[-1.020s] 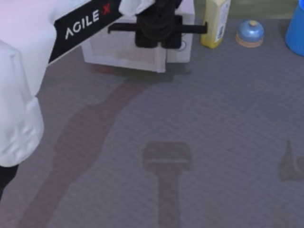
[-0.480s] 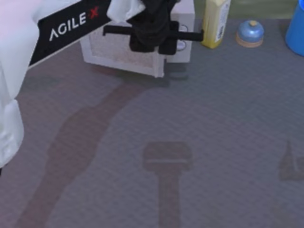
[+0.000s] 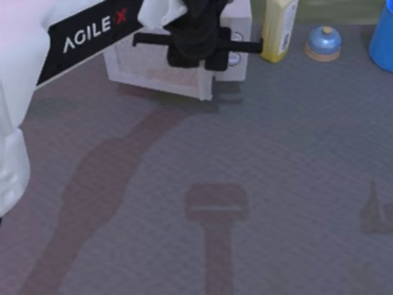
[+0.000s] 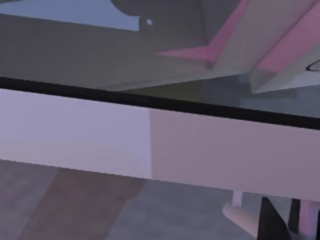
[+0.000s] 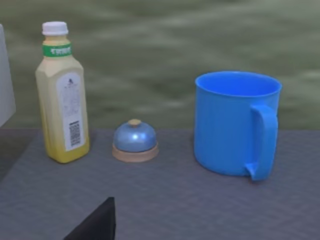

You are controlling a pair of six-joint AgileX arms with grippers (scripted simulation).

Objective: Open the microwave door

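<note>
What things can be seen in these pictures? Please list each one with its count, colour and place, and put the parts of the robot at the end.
microwave: one, white, far edge of the table, left of centre in the top view.
microwave door: one, white with greyish mesh window, on the microwave's front, swung slightly ajar at its right edge.
bottle: one, yellow with white cap, standing just right of the microwave.
bell: one, blue dome on a tan base, right of the bottle.
mug: one, blue, far right edge of the table.
table: one, grey.
left arm: one, white with a black band, reaching to the microwave.
left end effector: one, black, at the microwave's front, over the door's right edge.
right arm: not seen in the top view.
</note>
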